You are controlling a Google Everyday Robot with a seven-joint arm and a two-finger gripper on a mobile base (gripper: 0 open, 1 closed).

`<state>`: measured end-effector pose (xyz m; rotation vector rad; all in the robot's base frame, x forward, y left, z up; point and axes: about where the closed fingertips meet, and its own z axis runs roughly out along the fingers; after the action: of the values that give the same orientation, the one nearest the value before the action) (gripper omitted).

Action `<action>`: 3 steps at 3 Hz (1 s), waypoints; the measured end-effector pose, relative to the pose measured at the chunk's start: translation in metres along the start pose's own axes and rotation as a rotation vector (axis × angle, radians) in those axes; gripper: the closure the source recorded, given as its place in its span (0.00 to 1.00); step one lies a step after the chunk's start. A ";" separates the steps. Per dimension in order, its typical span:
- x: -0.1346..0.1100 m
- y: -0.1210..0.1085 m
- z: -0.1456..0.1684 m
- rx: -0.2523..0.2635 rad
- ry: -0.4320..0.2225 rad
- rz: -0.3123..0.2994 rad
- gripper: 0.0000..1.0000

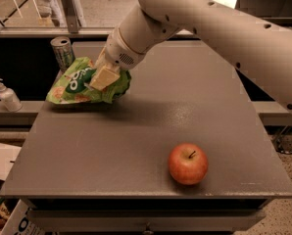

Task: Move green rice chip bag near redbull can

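**Tool clamped on the chip bag, close by the can**

The tool point(103, 80) grips the one green rice chip bag point(73, 88), clenched into its crumpled right half. Only one tan finger shows, and the other is hidden in the foil. The bag spreads left of the tool at the bench point(151, 126) edge. One redbull can point(62, 50) stands just behind and left of the tool, its base hidden by the bag. One apple point(187, 163) sits well apart, in front and to the right. One pump bottle point(8, 95) stands off the bench, far left. The arm point(209, 28) is cut off at the right.
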<state>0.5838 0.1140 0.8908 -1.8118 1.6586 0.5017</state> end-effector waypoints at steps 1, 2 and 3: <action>-0.001 0.001 0.002 -0.003 0.000 -0.002 0.82; -0.002 0.002 0.003 -0.006 0.000 -0.003 0.59; -0.002 0.000 0.004 -0.003 -0.004 -0.016 0.36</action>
<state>0.5842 0.1181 0.8894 -1.8237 1.6402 0.5001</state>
